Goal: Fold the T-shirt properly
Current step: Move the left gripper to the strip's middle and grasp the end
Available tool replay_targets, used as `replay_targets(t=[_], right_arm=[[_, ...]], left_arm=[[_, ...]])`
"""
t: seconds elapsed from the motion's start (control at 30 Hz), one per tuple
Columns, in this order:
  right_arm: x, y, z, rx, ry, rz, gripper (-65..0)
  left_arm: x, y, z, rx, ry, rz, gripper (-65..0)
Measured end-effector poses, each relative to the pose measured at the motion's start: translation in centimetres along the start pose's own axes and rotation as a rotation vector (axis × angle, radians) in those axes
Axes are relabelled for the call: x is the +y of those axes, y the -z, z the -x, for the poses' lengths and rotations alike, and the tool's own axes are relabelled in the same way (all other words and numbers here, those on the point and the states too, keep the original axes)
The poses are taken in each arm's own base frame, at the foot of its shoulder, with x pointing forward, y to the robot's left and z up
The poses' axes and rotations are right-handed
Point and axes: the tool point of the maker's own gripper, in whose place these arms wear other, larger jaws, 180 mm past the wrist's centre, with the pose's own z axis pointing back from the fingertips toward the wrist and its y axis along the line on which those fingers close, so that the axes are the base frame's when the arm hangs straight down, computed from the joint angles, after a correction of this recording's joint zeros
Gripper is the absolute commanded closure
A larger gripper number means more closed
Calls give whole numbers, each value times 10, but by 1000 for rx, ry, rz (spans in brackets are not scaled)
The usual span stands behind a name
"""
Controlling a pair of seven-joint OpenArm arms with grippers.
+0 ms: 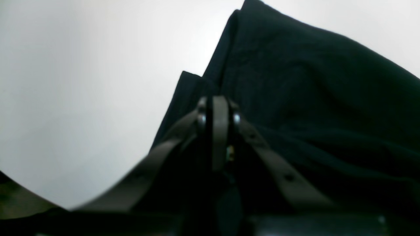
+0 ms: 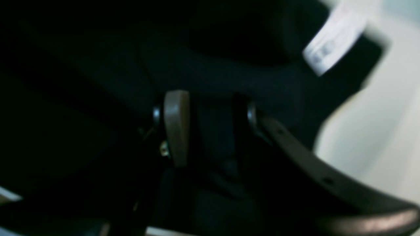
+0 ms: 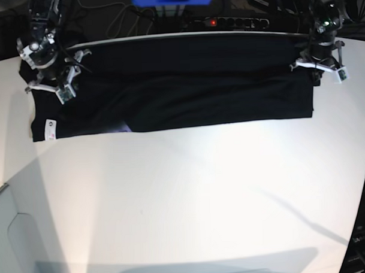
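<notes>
- Left wrist view: left pincer (image 1: pixel 219 113), jaws pressed together with no gap showing. Whether any cloth is caught between them cannot be told; the tips sit right at the edge of the T-shirt (image 1: pixel 311 98). Black cloth spreads ahead and to the right of the pincer, a folded corner stepping up beyond the tips; bare white worktop (image 1: pixel 82 82) lies to the left.

- Right wrist view: right pincer (image 2: pixel 210 108), jaws standing apart, dark cloth visible in the gap and all around but not clamped. Picture blurred. A white label (image 2: pixel 331 39) shows at upper right on the shirt's edge, with pale worktop beyond it.

- Base view: T-shirt lies as a long black band across the far side of the worktop, its long axis running side to side. Right pincer (image 3: pixel 48 78) is at the band's left end, above the label (image 3: pixel 50 129) near that corner. Left pincer (image 3: pixel 319 63) is at the opposite end, on the upper corner.

- Judgement: each arm is nearest its own end, so the next fold turns on the band's long axis. The right pincer would need to clench on cloth before any lift.
</notes>
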Motion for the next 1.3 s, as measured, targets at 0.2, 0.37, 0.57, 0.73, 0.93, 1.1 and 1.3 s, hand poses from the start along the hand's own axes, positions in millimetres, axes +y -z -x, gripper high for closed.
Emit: replay_targets(t=[0.2, 0.37, 0.57, 0.73, 0.93, 1.1, 1.3], right_arm=[[-2, 12, 1, -10, 31, -14, -229], [-1, 13, 1, -16, 36, -17, -229], [-1, 13, 0, -16, 34, -19, -229], [-1, 13, 0, -17, 35, -19, -229], [-1, 13, 0, -16, 35, -18, -229], [-1, 13, 0, -16, 35, -18, -229], [-1, 13, 0, -16, 36, -19, -229]], left_arm=[[0, 0, 1, 4, -1, -1, -216], [3, -8, 6, 16, 11, -4, -370], [0, -8, 1, -1, 9, 1, -451], [23, -5, 3, 4, -20, -57, -453], [29, 3, 19, 50, -44, -68, -453], [23, 9, 14, 38, -44, -44, -451], [6, 10, 12, 30, 11, 43, -450]])
